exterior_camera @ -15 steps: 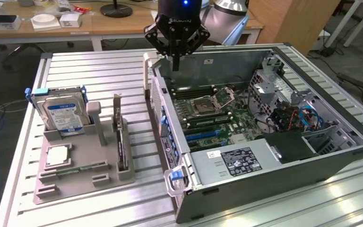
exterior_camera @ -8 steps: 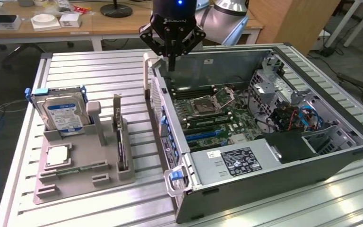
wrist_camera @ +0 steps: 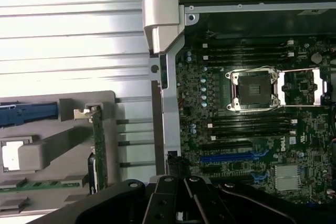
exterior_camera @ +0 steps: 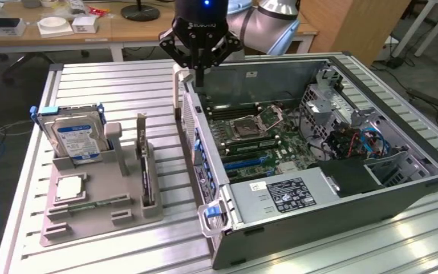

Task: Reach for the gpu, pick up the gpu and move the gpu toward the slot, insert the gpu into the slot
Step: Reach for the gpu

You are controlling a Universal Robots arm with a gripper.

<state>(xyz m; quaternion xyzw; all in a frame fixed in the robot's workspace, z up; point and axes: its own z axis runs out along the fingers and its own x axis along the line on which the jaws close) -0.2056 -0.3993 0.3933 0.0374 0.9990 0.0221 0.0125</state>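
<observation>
The gpu [exterior_camera: 145, 171] is a thin dark card standing on edge in a grey holder [exterior_camera: 89, 220] at the exterior view's left, its pale bracket at the far end. The wrist view shows the gpu [wrist_camera: 98, 148] edge-on beside the case wall. My gripper [exterior_camera: 198, 64] hangs above the far rear corner of the open computer case [exterior_camera: 333, 214], well away from the card. Its fingers are shut with nothing between them. A blue slot [exterior_camera: 243, 163] lies on the motherboard inside the case, and the wrist view has that slot [wrist_camera: 236, 157] just ahead of my gripper [wrist_camera: 181, 203].
A silver blue-labelled hard drive [exterior_camera: 77, 140] stands upright in the holder's far end. A processor chip [exterior_camera: 68, 187] and a green memory stick [exterior_camera: 101, 201] lie nearer the front. All rest on a ribbed aluminium table [exterior_camera: 120, 85]. A desk with boxes [exterior_camera: 55, 25] is behind.
</observation>
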